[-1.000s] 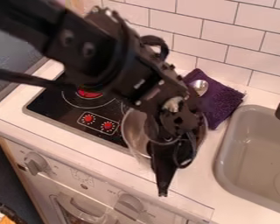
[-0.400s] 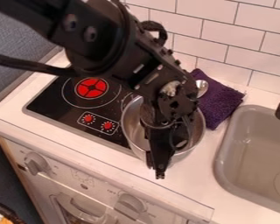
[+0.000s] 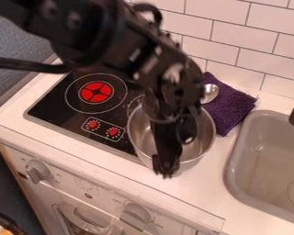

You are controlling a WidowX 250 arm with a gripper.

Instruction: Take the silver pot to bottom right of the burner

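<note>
Place: a kitchen corner, toy-style
Stove: a black cooktop [image 3: 63, 110] with a red burner [image 3: 96, 92] is set in a white counter [image 3: 235, 202]
Sink: a grey basin [image 3: 232, 167] sits in the counter
Below: an oven front [image 3: 88, 209] with knobs
Wall: white tiles [image 3: 217, 39]
Linen: a purple cloth [image 3: 228, 108] lies by the sink

Behind the white desk [image 3: 205, 183], the wall [image 3: 229, 43] is covered with white tiles, which are separated by thin dark lines. At the right, a grey sink [image 3: 254, 133] is set into the desk. Below, a white front [image 3: 76, 179] with round knobs [image 3: 37, 172] is seen, and at the upper left, a grey panel [image 3: 17, 46].
</note>
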